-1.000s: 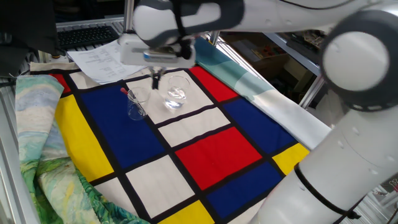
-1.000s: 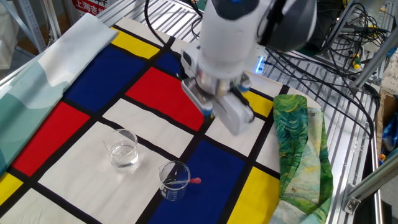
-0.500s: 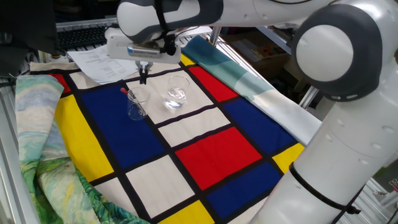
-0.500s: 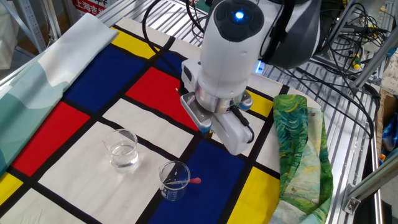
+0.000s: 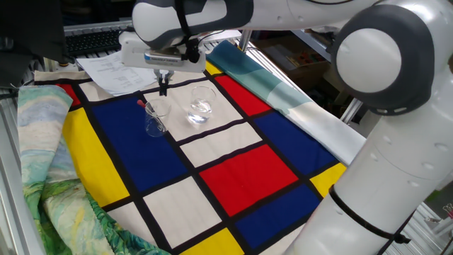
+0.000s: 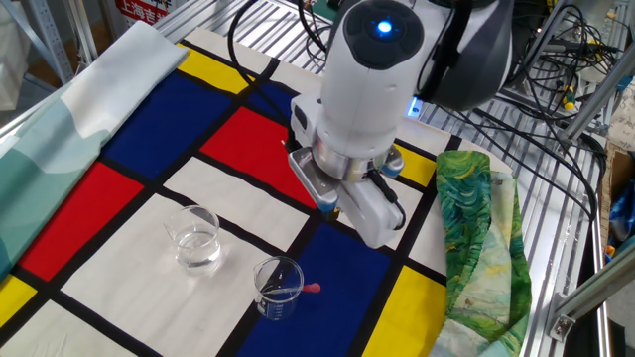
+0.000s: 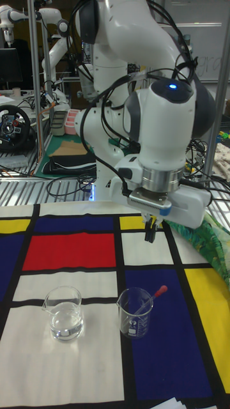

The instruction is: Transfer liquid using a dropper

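A small clear beaker stands on a blue square of the cloth. The dropper leans inside it, its red bulb sticking out over the rim. A rounder glass beside it holds a shallow pool of clear liquid. My gripper hangs above and behind the beaker, apart from it, fingers pressed together and holding nothing. In one fixed view the gripper sits just above the beaker, left of the glass. The other fixed view shows the beaker and glass in front of the hand.
The table carries a red, blue, yellow and white checked cloth. A green patterned cloth is bunched along one side, a teal one along the other. Papers lie behind the beaker. Cables and a metal rack border the table.
Over the last second my gripper has moved a short way at about the same height, staying above and behind the beaker. In the last half second nothing moved.
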